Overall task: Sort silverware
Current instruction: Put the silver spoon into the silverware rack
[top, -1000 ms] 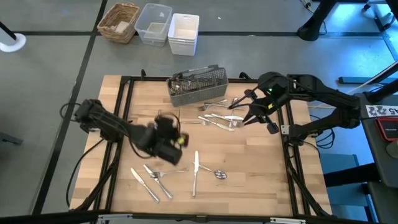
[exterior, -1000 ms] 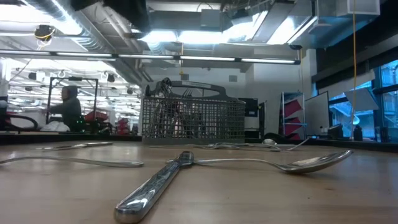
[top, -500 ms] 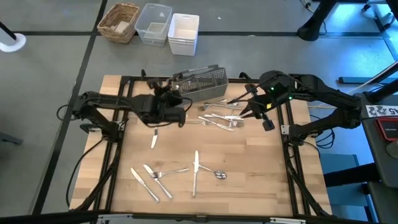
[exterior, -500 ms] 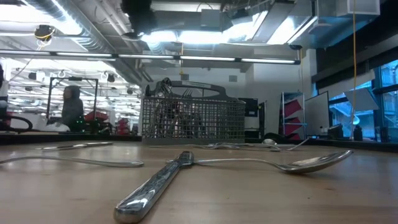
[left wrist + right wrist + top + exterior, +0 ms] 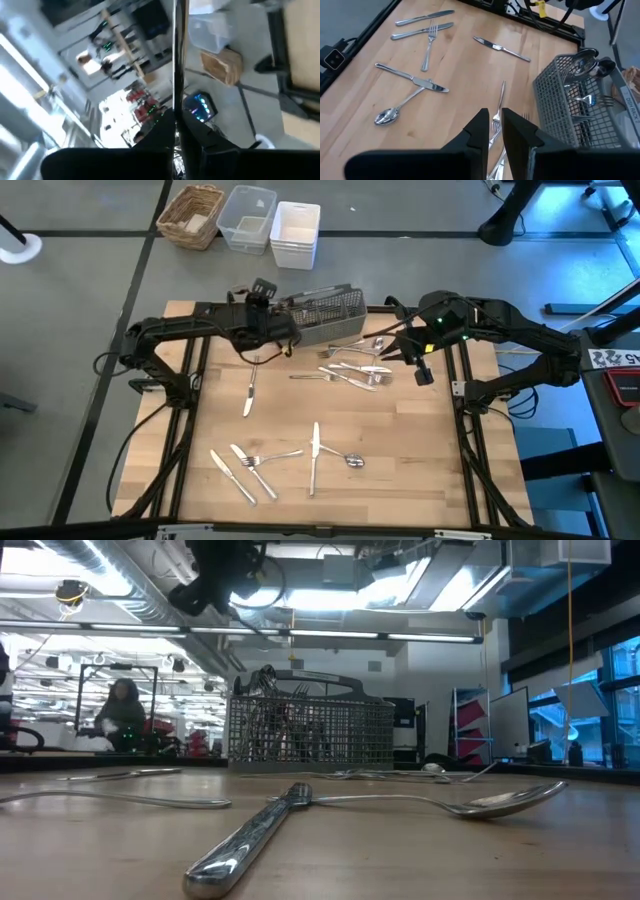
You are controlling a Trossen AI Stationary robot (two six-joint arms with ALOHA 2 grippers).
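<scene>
- Left gripper hung over the mesh caddy, fingers clamped on a thin metal piece
- Right gripper nearly closed, empty, above the silverware pile
- More silverware lay near the table's front

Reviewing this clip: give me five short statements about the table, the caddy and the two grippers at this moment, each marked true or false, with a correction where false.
1. The mesh caddy lies tipped on its side. False: it stands upright at the table's far edge, utensils inside.
2. The left gripper is up beside the caddy's left end. True.
3. A lone knife lies on the wood below the left gripper. True.
4. The right gripper rests on the spoon near the table's front edge. False: it is by the loose pile of silverware in front of the caddy.
5. The wicker basket stands on the table. False: it sits on the floor beyond it.
</scene>
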